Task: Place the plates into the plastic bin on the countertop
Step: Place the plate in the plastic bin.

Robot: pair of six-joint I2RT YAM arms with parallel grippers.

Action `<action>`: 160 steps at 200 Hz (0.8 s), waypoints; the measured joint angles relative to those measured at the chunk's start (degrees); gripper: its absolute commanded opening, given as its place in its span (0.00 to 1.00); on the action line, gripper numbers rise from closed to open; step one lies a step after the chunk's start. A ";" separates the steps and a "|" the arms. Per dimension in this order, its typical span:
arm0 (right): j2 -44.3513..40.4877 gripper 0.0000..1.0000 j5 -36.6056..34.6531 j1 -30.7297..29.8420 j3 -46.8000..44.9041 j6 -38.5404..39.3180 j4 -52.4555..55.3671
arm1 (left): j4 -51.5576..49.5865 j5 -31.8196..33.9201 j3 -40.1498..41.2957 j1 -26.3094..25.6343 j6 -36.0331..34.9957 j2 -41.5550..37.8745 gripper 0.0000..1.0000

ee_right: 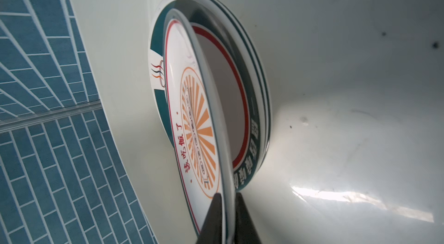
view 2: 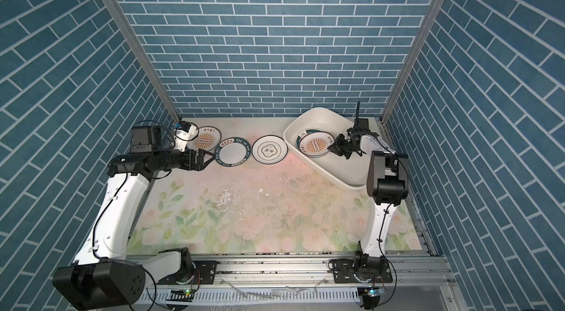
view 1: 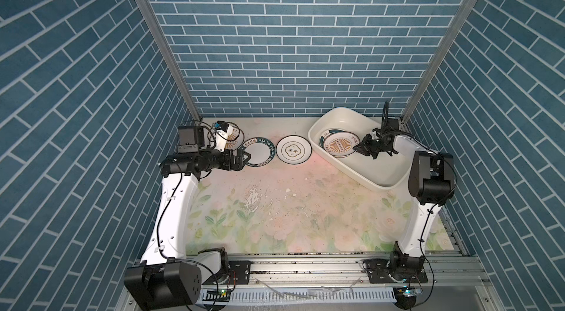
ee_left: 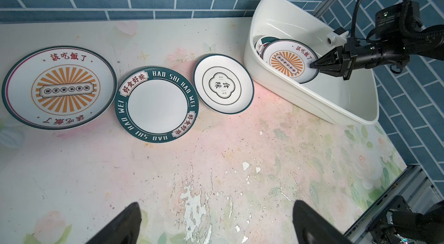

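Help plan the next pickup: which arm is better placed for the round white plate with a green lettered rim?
Likely left: the left gripper is open beside the lettered plate; the right gripper is shut on a sunburst plate in the cream plastic bin.

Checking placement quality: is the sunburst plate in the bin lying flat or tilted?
Tilted: the right gripper pinches the rim of the sunburst plate, holding that edge above the stacked plates beneath.
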State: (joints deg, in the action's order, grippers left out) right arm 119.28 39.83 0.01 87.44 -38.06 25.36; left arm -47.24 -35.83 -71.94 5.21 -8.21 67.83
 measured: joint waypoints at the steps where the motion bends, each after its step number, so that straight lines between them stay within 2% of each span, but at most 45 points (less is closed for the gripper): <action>1: 0.07 0.12 0.00 -0.02 0.04 -0.04 0.00 | 0.00 0.00 -0.02 0.00 0.00 0.00 0.99; 83: 3.91 0.14 -0.22 -1.81 5.99 -0.70 0.17 | 0.13 0.00 0.22 0.00 0.00 -0.07 1.00; 160: 4.70 0.28 -2.82 -2.25 7.02 0.76 5.22 | 0.24 0.00 0.63 0.00 -0.20 -0.11 0.99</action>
State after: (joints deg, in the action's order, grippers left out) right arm 123.98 37.01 -2.24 94.45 -37.30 30.59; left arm -47.00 -35.83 -71.31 5.21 -8.40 67.72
